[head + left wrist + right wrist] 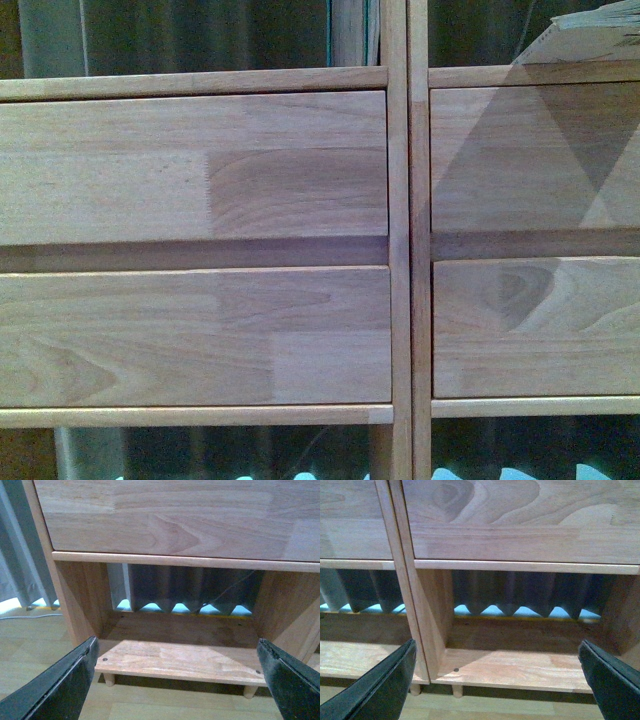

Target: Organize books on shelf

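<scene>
Left gripper [176, 642] spread wide, empty, facing bottom left bay of shelf [410, 250]. Right gripper [496, 643] also spread, empty, facing bottom right bay. Book [598, 32] lying flat in right bay above drawers [195, 165], mostly cropped.

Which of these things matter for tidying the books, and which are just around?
For the job: shelf; what looks like a book lying flat, upper right compartment; left gripper, right gripper, both open.
Just around: curtain; floor.
</scene>
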`<state>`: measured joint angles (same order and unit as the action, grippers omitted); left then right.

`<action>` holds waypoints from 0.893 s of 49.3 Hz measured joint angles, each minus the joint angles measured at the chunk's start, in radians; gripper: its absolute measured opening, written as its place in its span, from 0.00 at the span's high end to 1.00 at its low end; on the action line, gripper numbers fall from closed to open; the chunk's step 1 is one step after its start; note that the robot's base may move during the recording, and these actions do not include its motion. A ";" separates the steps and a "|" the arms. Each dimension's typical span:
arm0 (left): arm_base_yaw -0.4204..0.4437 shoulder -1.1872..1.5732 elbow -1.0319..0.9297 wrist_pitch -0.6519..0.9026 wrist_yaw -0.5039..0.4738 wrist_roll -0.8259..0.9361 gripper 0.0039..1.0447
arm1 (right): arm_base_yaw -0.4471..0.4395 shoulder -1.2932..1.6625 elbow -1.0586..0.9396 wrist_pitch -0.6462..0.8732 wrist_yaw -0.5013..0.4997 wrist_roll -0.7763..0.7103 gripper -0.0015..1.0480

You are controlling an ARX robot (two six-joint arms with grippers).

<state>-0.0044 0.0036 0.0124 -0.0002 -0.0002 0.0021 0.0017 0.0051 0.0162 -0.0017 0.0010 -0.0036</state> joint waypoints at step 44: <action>0.000 0.000 0.000 0.000 0.000 0.000 0.07 | -0.179 0.235 0.105 -0.077 -0.480 0.153 0.07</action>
<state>-0.0044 0.0036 0.0124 -0.0006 0.0002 0.0021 -0.1776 0.2405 0.1207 -0.0784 -0.4793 0.1493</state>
